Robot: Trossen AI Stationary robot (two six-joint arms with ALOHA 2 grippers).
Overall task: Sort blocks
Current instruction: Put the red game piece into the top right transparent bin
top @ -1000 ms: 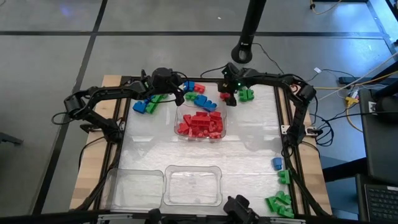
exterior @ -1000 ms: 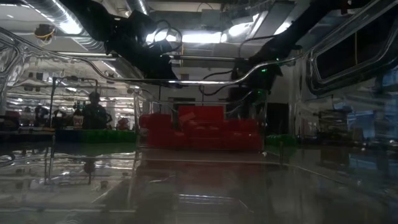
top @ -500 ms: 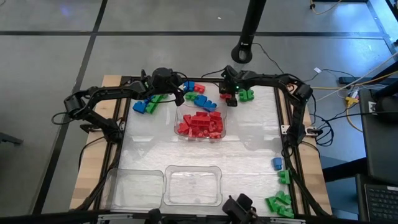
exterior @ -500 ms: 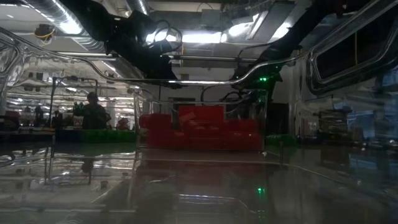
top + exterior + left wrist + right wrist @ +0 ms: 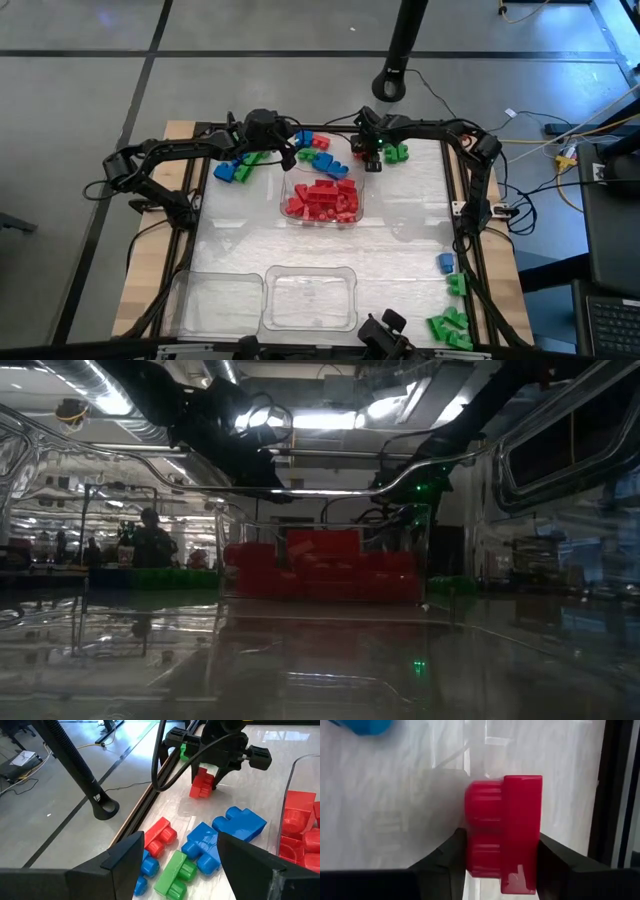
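Right end effector (image 5: 502, 865) clamps 1 red block (image 5: 504, 832) on the tabletop (image 5: 330, 250) at 12 o'clock, just beyond the red-filled tray (image 5: 321, 200); left end effector (image 5: 175, 865) hovers spread over loose blocks (image 5: 200, 845) at 11.

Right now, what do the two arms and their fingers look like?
Both arms are black, jointed, with black cables looped along them. The left gripper and right gripper each carry two flat, matte dark fingers. A small green indicator light glows on the right arm's wrist. No other markings are readable.
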